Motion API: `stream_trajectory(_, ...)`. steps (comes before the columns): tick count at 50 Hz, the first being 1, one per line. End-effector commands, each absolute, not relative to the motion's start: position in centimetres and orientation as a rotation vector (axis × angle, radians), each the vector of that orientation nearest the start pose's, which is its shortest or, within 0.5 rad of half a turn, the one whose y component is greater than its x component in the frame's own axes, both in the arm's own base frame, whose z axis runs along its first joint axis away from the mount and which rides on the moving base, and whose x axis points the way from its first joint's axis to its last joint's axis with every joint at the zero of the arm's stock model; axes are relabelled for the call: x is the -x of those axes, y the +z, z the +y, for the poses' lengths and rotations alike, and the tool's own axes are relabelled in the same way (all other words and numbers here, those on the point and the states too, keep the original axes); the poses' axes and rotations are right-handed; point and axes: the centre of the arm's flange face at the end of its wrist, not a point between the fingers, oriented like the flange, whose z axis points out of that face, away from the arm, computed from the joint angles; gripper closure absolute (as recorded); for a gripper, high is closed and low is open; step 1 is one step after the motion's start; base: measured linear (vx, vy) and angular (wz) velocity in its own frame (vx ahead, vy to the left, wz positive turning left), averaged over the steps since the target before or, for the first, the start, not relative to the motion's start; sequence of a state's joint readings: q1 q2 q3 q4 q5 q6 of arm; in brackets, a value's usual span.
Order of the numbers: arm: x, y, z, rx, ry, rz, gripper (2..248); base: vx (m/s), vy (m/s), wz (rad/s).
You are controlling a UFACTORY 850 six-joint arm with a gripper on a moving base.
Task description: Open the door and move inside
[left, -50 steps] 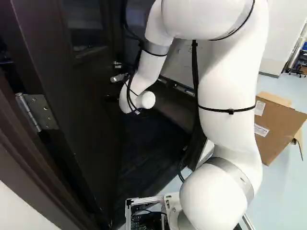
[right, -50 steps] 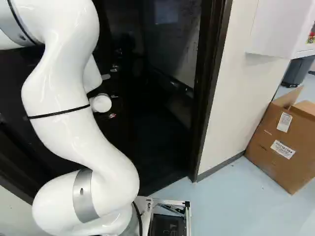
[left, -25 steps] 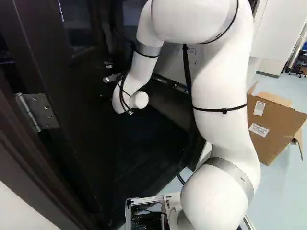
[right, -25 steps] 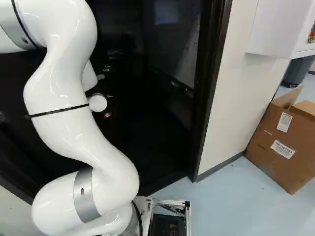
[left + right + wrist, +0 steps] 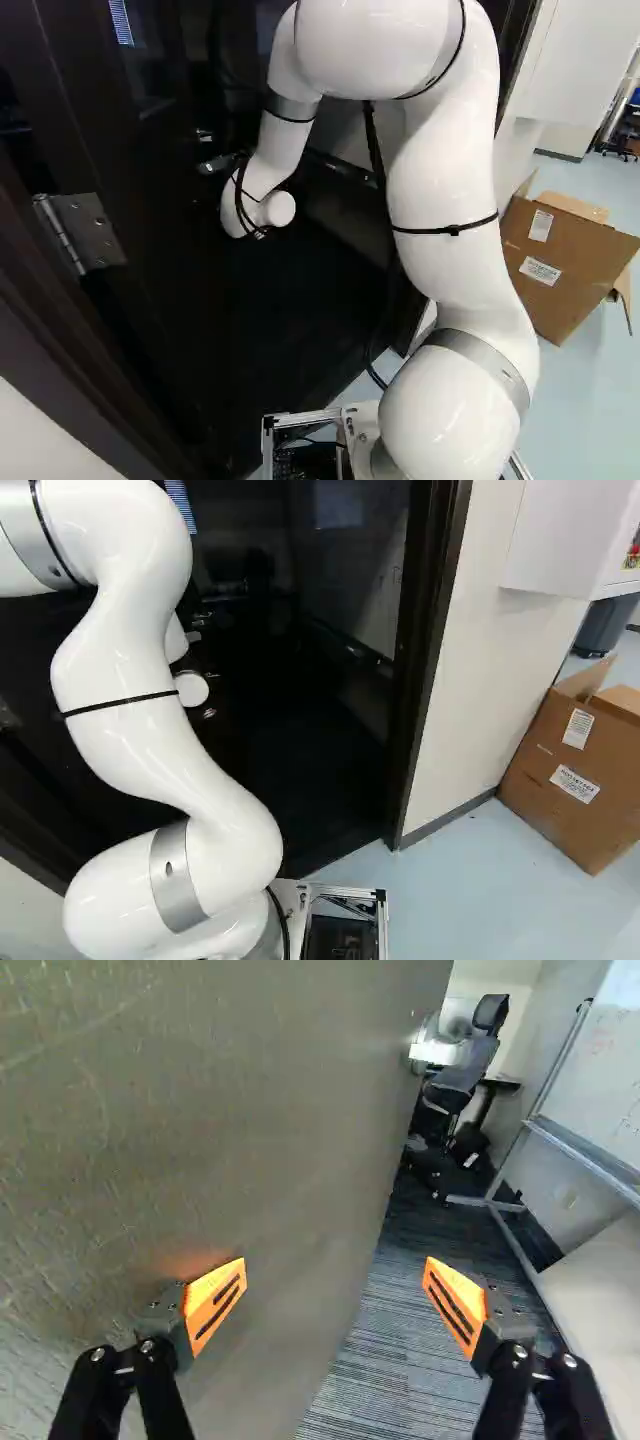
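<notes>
And the door (image 5: 160, 290) swung farther open vs. a sec ago, handle (image 5: 213, 165) going left w/ it, arm (image 5: 450, 200) shifting left too! Gripper (image 5: 335, 1295) had its fingers well apart; door face lay by one, free edge btwn both, carpet (image 5: 380, 1380) past it. Finger-door contact? Couldn't tell.

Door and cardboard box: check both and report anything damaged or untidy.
The door shows pale scratches and scuffs in the wrist view, likely wear. The cardboard box has its flaps sticking open, a little untidy. Neither looks badly damaged.
</notes>
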State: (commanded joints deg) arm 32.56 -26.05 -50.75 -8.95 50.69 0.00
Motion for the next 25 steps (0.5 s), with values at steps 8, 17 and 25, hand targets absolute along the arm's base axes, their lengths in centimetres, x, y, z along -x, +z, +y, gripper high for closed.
stream_trajectory(8, -47.8, 36.6, 32.9, 2.054, -1.63, -0.841, 3, 0.0, 0.0, 0.0)
stream_trajectory(17, -48.0, 36.5, 34.1, 2.038, -1.627, -0.853, 3, 0.0, 0.0, 0.0)
stream_trajectory(25, -48.1, 36.4, 35.1, 2.024, -1.626, -0.862, 3, 0.0, 0.0, 0.0)
